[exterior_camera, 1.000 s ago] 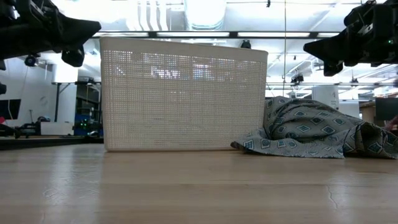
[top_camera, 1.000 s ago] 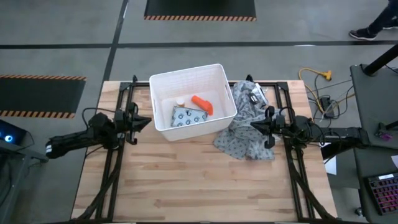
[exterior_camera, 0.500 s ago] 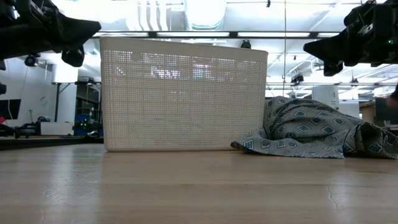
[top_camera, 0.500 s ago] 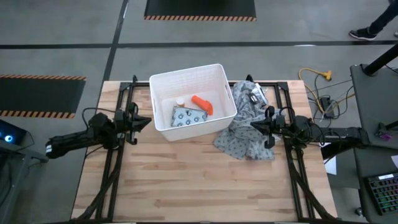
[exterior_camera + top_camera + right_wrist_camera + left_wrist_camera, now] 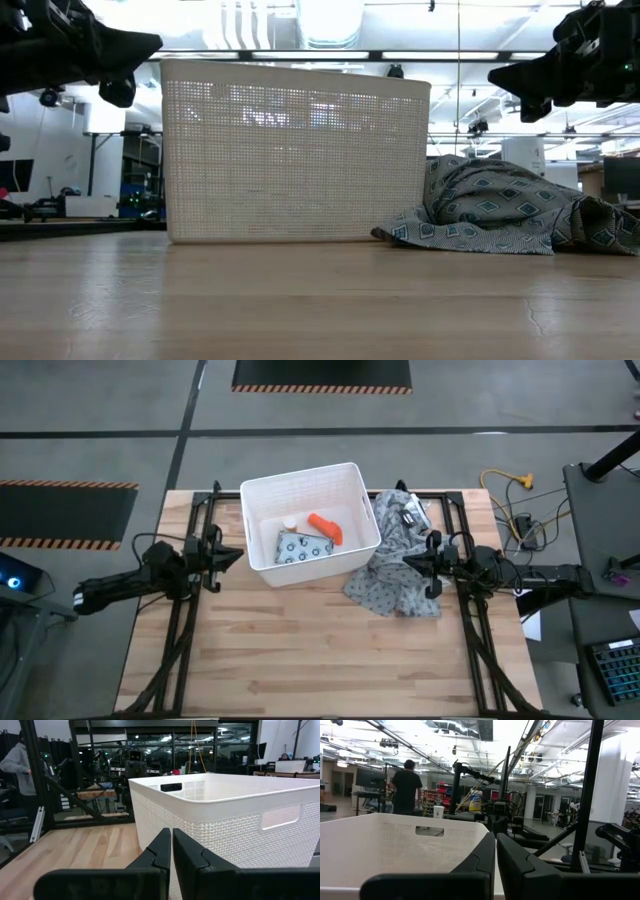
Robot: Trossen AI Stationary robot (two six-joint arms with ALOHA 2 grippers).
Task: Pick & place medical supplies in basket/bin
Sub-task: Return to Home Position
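The white perforated bin (image 5: 308, 515) stands on the table's far middle. Inside it lie the orange-red tapered piece (image 5: 326, 527), a small white round cap (image 5: 290, 522) and the flat dotted teal-grey packet (image 5: 303, 546); the small white cylinder is not visible. My left gripper (image 5: 238, 553) hovers shut just left of the bin, raised above the table (image 5: 150, 45). My right gripper (image 5: 405, 561) hovers shut right of the bin, over the grey patterned cloth (image 5: 398, 560). Both wrist views show the fingers closed together (image 5: 496, 840) (image 5: 171, 834).
The grey patterned cloth (image 5: 510, 220) lies crumpled against the bin's right side, with a dark item (image 5: 410, 512) on its far part. Bare wooden table (image 5: 320, 650) spreads across the near half. A person (image 5: 406, 787) stands in the room beyond.
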